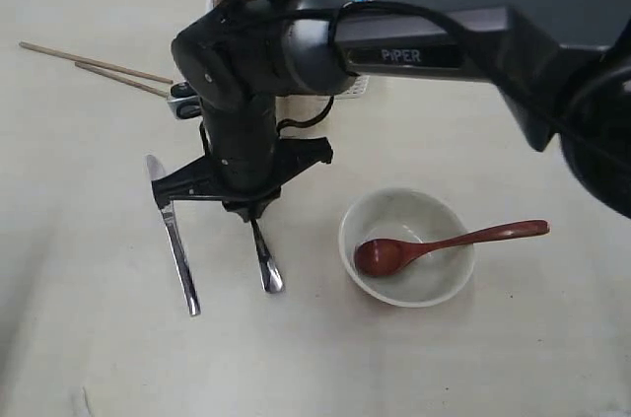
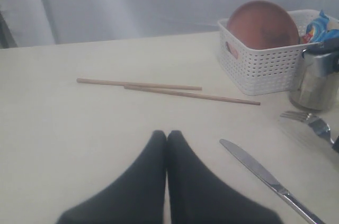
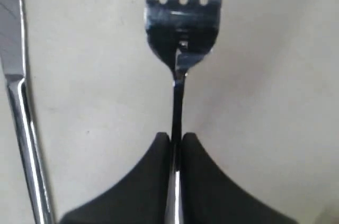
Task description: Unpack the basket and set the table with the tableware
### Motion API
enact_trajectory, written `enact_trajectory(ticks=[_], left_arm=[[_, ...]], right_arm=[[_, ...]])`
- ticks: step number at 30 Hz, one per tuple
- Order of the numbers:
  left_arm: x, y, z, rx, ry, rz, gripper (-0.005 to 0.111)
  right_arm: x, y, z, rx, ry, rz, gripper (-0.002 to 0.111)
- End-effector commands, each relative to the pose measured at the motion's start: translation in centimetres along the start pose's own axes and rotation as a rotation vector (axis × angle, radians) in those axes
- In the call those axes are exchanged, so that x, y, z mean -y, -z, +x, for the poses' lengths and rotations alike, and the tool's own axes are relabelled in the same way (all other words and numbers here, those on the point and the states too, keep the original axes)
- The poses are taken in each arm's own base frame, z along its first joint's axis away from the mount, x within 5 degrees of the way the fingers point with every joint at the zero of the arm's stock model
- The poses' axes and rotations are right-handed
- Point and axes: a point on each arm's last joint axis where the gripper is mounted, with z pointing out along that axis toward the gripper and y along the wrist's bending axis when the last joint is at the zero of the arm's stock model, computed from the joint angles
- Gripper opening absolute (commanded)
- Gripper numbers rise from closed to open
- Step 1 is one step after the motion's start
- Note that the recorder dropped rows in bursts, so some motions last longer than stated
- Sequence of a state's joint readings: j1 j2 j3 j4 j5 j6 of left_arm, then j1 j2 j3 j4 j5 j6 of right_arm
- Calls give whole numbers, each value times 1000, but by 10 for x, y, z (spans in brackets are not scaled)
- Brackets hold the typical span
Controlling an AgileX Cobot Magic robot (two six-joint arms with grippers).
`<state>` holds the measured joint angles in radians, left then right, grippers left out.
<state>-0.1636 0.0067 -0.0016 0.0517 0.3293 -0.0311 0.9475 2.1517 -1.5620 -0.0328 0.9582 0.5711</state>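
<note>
While the right arm reaches across the middle, right gripper [image 3: 176, 140] is clamped on the fork [image 3: 180, 28] handle. Fingers [image 3: 151, 176] pinch it from both sides, and the tines point away from the wrist. Fork's handle is raised a little off the table [image 1: 99, 338].

Knife [image 1: 175, 244] lies on the table just beside the fork, on its left in the exterior view. It's roughly parallel and not touching.

Left gripper [image 2: 167, 135] is closed, tips pressed together with nothing between them. It's well up over bare table, not touching the surface.

Bowl [image 1: 394, 208] sits upright to the right of the fork, apart from it. Spoon [image 1: 380, 257] has its head inside the bowl, and its handle rests across the rim, sticking out to the right.

Chopsticks [image 2: 139, 83] lie on the table left of the basket [image 2: 265, 70]. They're close together, roughly parallel and staggered lengthwise.

Cup [image 2: 312, 83] stands upright on the table just beside the basket's near corner, mostly hidden by the arm in the exterior view.

Basket is at the far side of the table, behind the right arm. Plate [image 2: 262, 23] is in the basket, leaning tilted. Blue packet [image 2: 322, 25] sits beside it, also inside.
</note>
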Motion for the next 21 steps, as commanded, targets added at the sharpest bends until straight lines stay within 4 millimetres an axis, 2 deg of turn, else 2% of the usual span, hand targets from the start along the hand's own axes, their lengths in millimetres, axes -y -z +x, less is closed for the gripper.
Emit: enact_trajectory(ticks=[1, 4, 7, 13, 17, 21], left_arm=[[0, 0, 0, 13, 2, -2, 0], [0, 0, 0, 13, 2, -2, 0], [0, 0, 0, 13, 2, -2, 0], [0, 0, 0, 13, 2, -2, 0], [0, 0, 0, 13, 2, -2, 0], [0, 0, 0, 13, 2, -2, 0]], right_arm=[[6, 31, 0, 33, 1, 12, 0], [10, 39, 4, 40, 37, 113, 0], [12, 45, 12, 60, 97, 315, 0], [-24, 56, 27, 300, 241, 507, 0], [-45, 46, 38, 364, 303, 556, 0], [-54, 18, 44, 314, 375, 597, 0]])
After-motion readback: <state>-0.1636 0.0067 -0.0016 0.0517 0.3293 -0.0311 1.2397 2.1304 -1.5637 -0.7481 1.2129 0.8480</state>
